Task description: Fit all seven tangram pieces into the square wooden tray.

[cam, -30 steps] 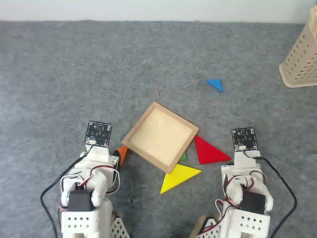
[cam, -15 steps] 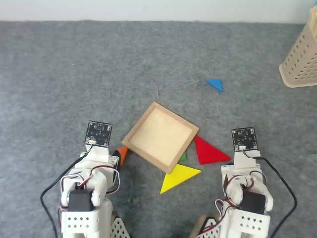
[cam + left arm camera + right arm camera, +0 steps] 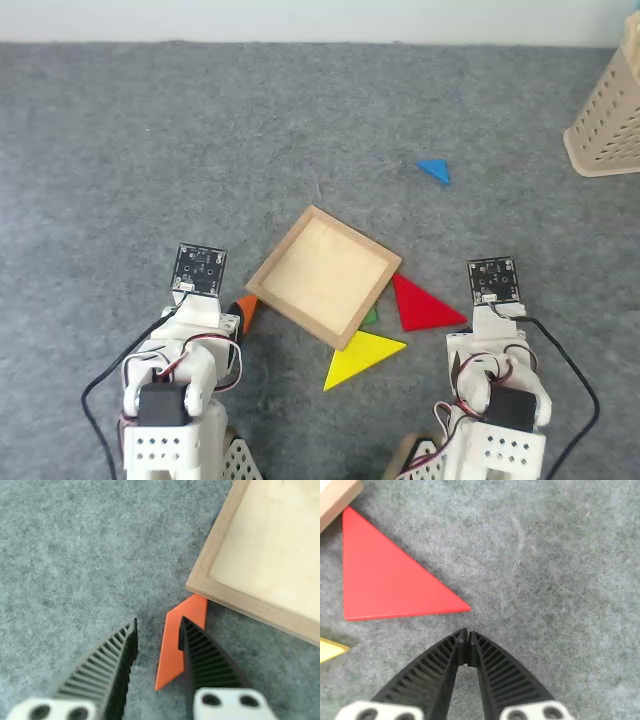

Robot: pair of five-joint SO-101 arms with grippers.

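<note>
The square wooden tray (image 3: 322, 272) lies empty and turned like a diamond at the table's middle. An orange piece (image 3: 246, 308) lies against its near left corner; in the left wrist view that orange piece (image 3: 179, 641) sits partly under one finger of my left gripper (image 3: 157, 628), which is open. The red triangle (image 3: 422, 305) and yellow triangle (image 3: 362, 355) lie by the tray's near right side, with a green piece (image 3: 371, 316) peeking out between them. My right gripper (image 3: 468, 633) is shut on nothing, just off the red triangle's (image 3: 380, 577) corner. A blue triangle (image 3: 434, 170) lies farther back.
A beige slotted basket (image 3: 610, 110) stands at the far right edge. Grey carpet-like cloth covers the table, with open room at the left and back. Both arm bases sit at the near edge.
</note>
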